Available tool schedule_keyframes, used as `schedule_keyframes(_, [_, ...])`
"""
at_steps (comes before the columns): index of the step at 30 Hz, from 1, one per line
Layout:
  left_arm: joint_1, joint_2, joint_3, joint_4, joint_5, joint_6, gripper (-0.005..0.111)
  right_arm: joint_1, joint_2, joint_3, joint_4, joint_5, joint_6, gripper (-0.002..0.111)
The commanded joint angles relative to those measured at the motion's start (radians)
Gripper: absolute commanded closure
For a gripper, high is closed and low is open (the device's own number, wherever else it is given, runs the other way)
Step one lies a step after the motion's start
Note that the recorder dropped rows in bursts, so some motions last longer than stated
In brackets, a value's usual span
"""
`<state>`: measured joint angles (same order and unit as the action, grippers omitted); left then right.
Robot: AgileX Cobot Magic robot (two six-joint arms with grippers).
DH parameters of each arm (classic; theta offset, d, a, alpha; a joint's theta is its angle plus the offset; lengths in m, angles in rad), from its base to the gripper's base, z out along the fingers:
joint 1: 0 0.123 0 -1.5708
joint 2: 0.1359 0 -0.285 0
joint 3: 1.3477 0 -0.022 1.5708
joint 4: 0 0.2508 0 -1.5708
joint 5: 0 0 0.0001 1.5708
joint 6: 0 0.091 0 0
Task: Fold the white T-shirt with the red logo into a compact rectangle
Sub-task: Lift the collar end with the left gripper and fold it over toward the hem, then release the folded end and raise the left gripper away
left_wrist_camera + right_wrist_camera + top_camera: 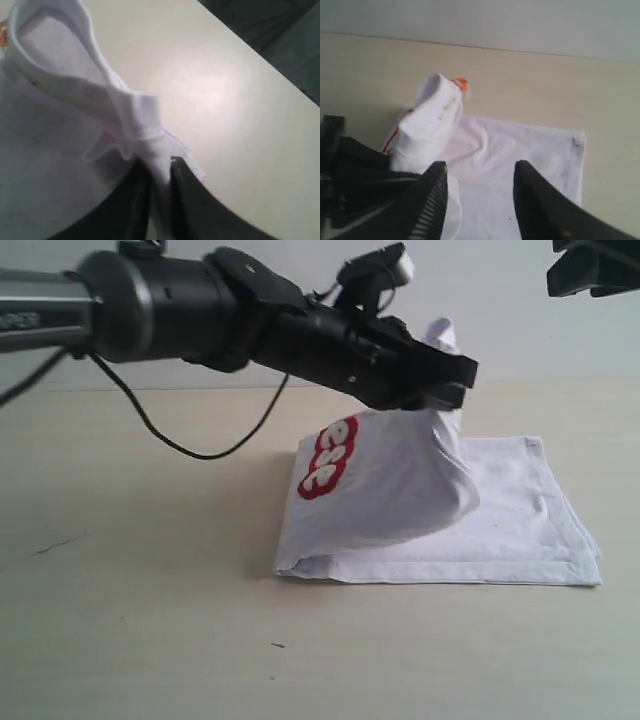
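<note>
The white T-shirt [500, 510] lies partly folded on the beige table [150, 630], right of the middle. One flap is pulled up into a peak, and part of the red logo [330, 458] shows on its slanted face. My left gripper [452, 380] reaches across from the left and is shut on the top of that flap. In the left wrist view the fingers [180, 190] pinch a bunch of cloth below the ribbed collar [60, 75]. My right gripper [480, 167] hovers open over the flat part of the shirt [530, 150], holding nothing. An orange-red piece of the logo shows at the edge of the raised peak.
A black cable [200, 445] sags from the left arm over the table. The right arm's dark end [595, 268] pokes in at the upper right corner. A pale wall [520, 310] runs behind the table. The table's edge [270, 65] passes near the lifted cloth.
</note>
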<state>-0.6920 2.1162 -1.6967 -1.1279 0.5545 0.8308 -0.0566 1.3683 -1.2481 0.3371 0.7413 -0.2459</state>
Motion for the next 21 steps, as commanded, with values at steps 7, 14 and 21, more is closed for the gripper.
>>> schedule_keyframes(7, [0.000,0.086,-0.171,0.084,-0.010,-0.142,0.034,-0.002,0.030,-0.004,-0.105,0.031,0.077,0.064])
schedule_keyframes(14, [0.079,0.012,-0.173,0.367,0.156,-0.355,0.045,-0.065,0.145,0.067,-0.203,-0.012,0.169,0.064])
schedule_keyframes(21, [0.242,-0.137,-0.057,0.516,0.210,-0.421,0.045,-0.194,0.449,0.108,0.048,0.044,0.002,0.064])
